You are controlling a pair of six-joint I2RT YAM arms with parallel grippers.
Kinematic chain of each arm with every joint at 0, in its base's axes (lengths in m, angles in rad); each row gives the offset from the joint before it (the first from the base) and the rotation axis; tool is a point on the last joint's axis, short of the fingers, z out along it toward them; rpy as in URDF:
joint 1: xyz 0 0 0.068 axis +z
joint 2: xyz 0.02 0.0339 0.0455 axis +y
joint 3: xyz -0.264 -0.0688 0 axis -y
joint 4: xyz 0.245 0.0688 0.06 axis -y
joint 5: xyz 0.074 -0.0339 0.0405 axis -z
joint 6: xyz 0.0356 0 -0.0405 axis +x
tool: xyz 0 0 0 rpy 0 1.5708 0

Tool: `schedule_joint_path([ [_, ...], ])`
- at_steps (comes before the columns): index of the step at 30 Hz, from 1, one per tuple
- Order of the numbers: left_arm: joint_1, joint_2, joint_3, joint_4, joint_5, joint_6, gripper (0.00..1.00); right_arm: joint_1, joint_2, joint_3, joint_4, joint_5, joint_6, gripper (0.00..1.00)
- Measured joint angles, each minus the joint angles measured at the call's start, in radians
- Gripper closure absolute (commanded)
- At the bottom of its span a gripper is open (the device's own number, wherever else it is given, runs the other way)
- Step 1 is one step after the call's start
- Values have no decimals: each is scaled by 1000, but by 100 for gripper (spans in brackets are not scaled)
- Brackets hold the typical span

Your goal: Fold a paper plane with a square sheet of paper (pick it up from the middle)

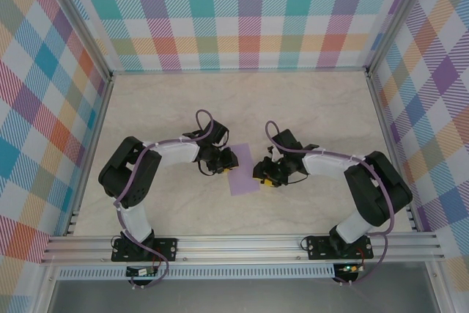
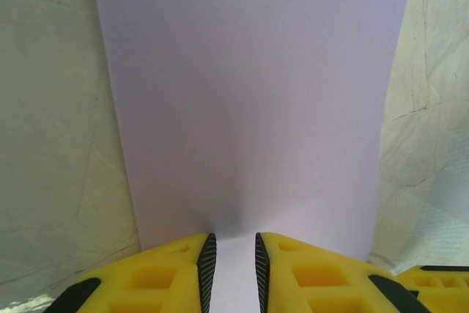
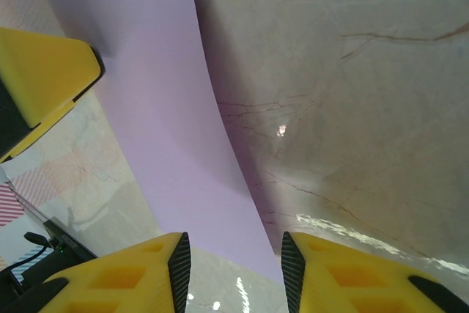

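The lavender square sheet of paper [image 1: 244, 174] lies mid-table between my two grippers. My left gripper [image 1: 229, 159] is at its left edge. In the left wrist view the jaws [image 2: 235, 269] stand a narrow gap apart, with the near edge of the sheet [image 2: 249, 108] in that gap and a soft shadowed ridge running away from it. My right gripper [image 1: 265, 176] is at the sheet's right edge, its jaws [image 3: 236, 269] wide apart over the sheet's end [image 3: 168, 130]. That edge bows up and casts a shadow. The left gripper's fingertip [image 3: 44, 71] shows at the sheet's far end.
The marble-look tabletop [image 1: 315, 108] is bare around the sheet. Checked walls [image 1: 242, 12] enclose the back and both sides, and an aluminium rail [image 1: 242, 247] carrying both arm bases runs along the near edge.
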Motion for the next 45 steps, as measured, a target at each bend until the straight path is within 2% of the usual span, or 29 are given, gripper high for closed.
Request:
schedule_joint_path([
  [24, 0, 5, 5, -6, 0, 0, 76, 20, 55, 7, -21, -55, -95, 62],
  [36, 0, 5, 9, -9, 1, 0, 75, 27, 47, 5, 16, -71, -27, 79],
  [38, 0, 7, 14, -12, 1, 0, 75, 27, 30, 5, 17, -64, -6, 79],
  [45, -1, 16, 32, -34, 1, 0, 75, 27, -32, 5, 18, -53, 30, 69],
])
